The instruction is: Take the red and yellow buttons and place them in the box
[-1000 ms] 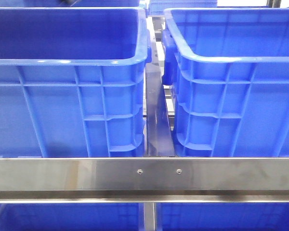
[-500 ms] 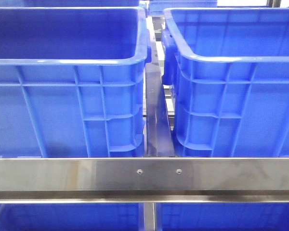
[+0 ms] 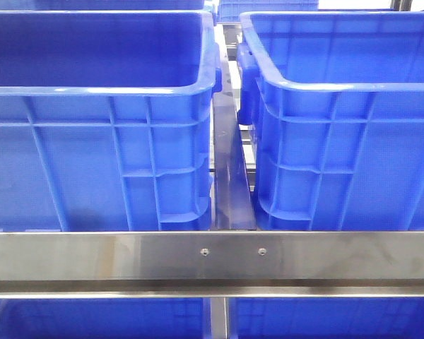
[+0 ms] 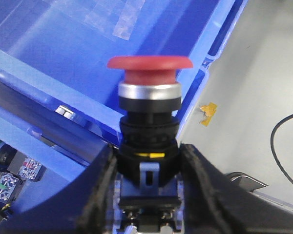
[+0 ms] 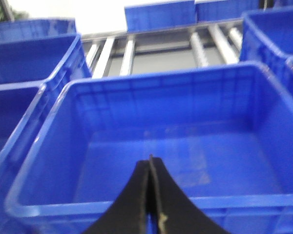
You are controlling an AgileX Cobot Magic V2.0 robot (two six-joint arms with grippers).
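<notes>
Nothing moved; red button's (image 4: 149, 73) base claw-hidden.

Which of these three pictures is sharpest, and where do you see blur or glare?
Left wrist view is sharpest: the red button held by the left tool is crisp, the background softer. Right wrist view is soft all over, the blue crate and the shut right tool smeared. Front view is fairly clear, with glare on the steel rail.

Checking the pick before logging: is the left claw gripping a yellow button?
No, the left claw is clamped on the red button.
</notes>
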